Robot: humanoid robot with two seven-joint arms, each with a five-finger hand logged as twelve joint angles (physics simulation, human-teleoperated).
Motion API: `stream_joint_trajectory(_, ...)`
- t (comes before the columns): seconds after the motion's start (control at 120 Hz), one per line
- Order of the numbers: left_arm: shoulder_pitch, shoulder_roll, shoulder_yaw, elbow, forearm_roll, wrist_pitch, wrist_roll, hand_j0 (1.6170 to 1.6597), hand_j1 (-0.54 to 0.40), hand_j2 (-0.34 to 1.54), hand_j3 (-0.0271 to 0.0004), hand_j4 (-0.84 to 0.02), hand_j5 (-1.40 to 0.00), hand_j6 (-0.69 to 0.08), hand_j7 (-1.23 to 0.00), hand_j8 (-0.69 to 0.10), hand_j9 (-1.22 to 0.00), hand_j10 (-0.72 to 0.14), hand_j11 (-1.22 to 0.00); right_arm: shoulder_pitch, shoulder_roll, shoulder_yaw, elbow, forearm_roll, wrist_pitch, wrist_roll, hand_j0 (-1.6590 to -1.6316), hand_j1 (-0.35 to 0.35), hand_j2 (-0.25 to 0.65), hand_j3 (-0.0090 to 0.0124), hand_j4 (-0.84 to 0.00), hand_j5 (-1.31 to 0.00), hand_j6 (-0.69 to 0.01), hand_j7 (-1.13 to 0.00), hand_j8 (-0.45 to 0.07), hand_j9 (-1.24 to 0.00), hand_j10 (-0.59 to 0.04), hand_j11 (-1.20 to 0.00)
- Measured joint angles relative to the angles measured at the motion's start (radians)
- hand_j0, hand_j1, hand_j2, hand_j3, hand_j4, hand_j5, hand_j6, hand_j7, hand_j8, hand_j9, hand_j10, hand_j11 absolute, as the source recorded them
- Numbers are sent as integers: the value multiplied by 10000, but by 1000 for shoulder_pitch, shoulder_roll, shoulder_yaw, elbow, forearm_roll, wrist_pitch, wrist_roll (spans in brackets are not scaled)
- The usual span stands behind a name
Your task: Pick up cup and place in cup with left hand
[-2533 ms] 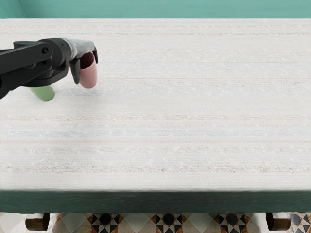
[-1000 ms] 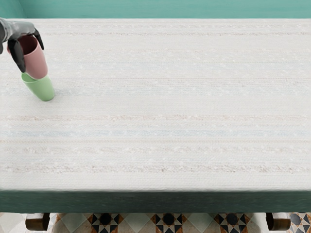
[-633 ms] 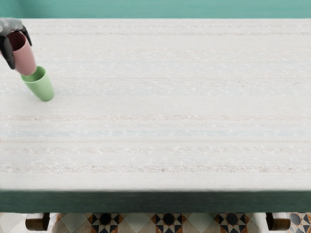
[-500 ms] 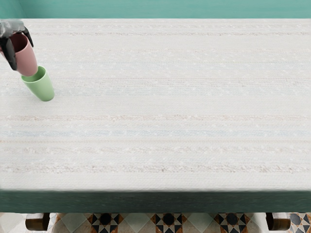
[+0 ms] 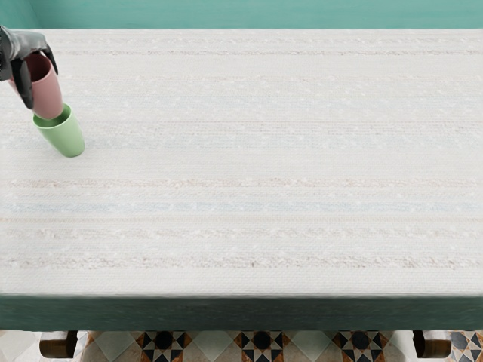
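Note:
My left hand [image 5: 39,75] comes in at the upper left edge, its dark fingers closed around the pink cup [image 5: 47,96]. That cup hangs upright with a slight tilt, and its bottom overlaps the rim of the green cup [image 5: 65,137] in the view. Whether the pink base is inside the green opening or just above and behind it, I cannot tell. The green cup stands on the table near its left side. The right arm is out of view.
A white, faintly striped cloth covers the table [image 5: 256,166], whose dark green front edge [image 5: 241,313] runs across the lower part of the view. A teal wall [image 5: 256,13] lies behind it.
Over the whole span, my left hand carried the pink cup leftward to the green cup. Since half a second ago it has shifted slightly right. The green cup has stayed put.

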Motion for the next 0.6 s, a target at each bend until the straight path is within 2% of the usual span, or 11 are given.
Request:
stream_joint_trajectory(0.258,2,-27,22,42,-1,1,0,16540,-609,537,0,-4558,-5825,-3410,-5936,-3447,-6035,-4409,-6033,0,0,0,0,0,0,0,-16581,-3204,-49,0,-239,-310,-239,-310,-239,-310,-239,-310)
stream_joint_trajectory(0.6,23,-26,32,50,-3,1,0,16543,-723,755,0,-4501,-5816,-3327,-5912,-3379,-5987,-4374,-5984,0,0,1,0,0,0,0,-16581,-3203,-49,0,-240,-311,-240,-311,-239,-311,-239,-311)
